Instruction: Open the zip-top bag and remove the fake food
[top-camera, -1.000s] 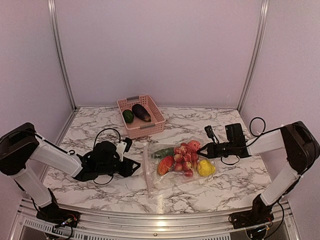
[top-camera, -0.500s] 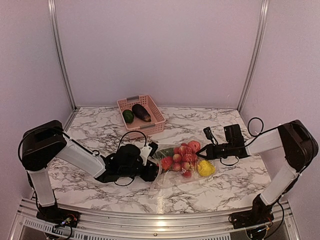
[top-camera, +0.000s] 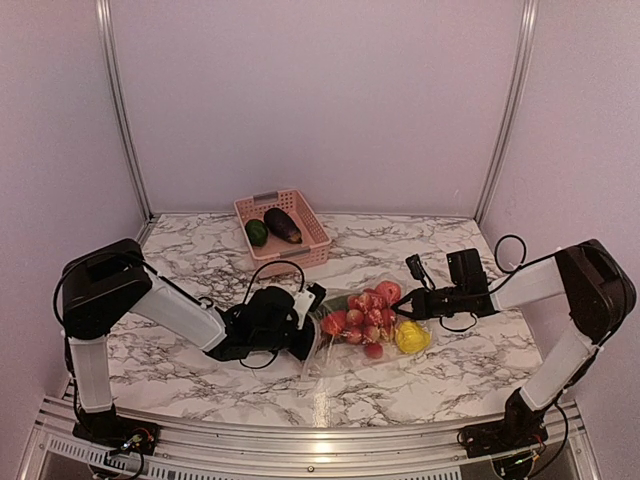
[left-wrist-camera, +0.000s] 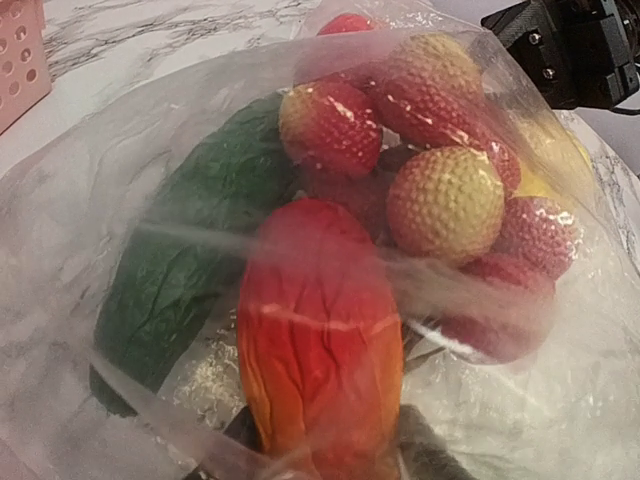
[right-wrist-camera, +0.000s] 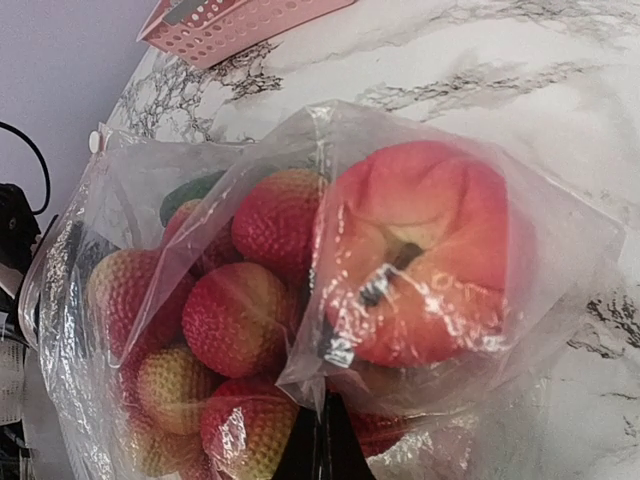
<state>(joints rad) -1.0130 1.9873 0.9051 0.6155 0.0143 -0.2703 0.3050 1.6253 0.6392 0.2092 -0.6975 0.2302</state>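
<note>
The zip-top bag lies on the marble table. In it are a cluster of red balls, a pinkish-red round fruit, a yellow lumpy fruit, a dark green piece and an orange-red oval fruit. My left gripper is at the bag's left end. In the left wrist view its dark fingers stand apart on either side of the orange-red fruit. My right gripper is shut on a fold of the bag's plastic below the pinkish-red fruit.
The pink basket stands at the back, behind the bag. It holds a purple eggplant and a dark green oval fruit. Its corner shows in the right wrist view. Black cables trail beside both wrists.
My left arm has swung right from open table to the bag's left end, closing in on the orange-red fruit. The right gripper has kept its hold and barely moved.
</note>
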